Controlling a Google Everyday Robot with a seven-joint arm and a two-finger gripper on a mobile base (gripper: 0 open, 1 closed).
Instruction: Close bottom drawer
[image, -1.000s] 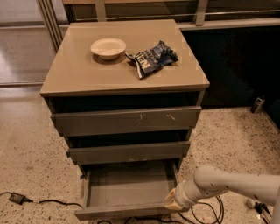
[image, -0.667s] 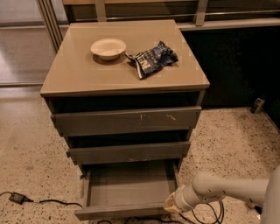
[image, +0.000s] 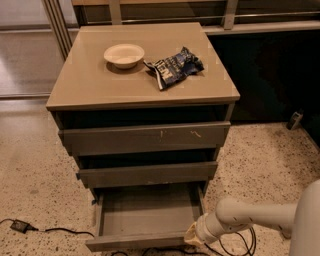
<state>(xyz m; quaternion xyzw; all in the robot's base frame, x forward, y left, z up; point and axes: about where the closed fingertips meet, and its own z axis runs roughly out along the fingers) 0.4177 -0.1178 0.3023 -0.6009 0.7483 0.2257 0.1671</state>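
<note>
The bottom drawer (image: 145, 215) is the lowest of three grey-brown drawers and stands pulled far out, its empty shallow box showing from above. Its flat front panel (image: 135, 242) is near the bottom edge of the view. My gripper (image: 192, 236) sits at the drawer's front right corner, at the end of the white arm (image: 250, 220) reaching in from the right. The gripper is mostly hidden behind the wrist. The middle drawer (image: 147, 174) and the top drawer (image: 145, 137) with yellowish scratches stand slightly out.
On the cabinet top (image: 90, 85) lie a white bowl (image: 124, 54) and a dark chip bag (image: 175, 66). A black cable with a plug (image: 20, 226) lies on the speckled floor at the left. More cables (image: 235, 245) lie under the arm.
The arm and gripper have shifted slightly lower and left toward the drawer's front right corner. The drawer stays pulled out about as far as before.
</note>
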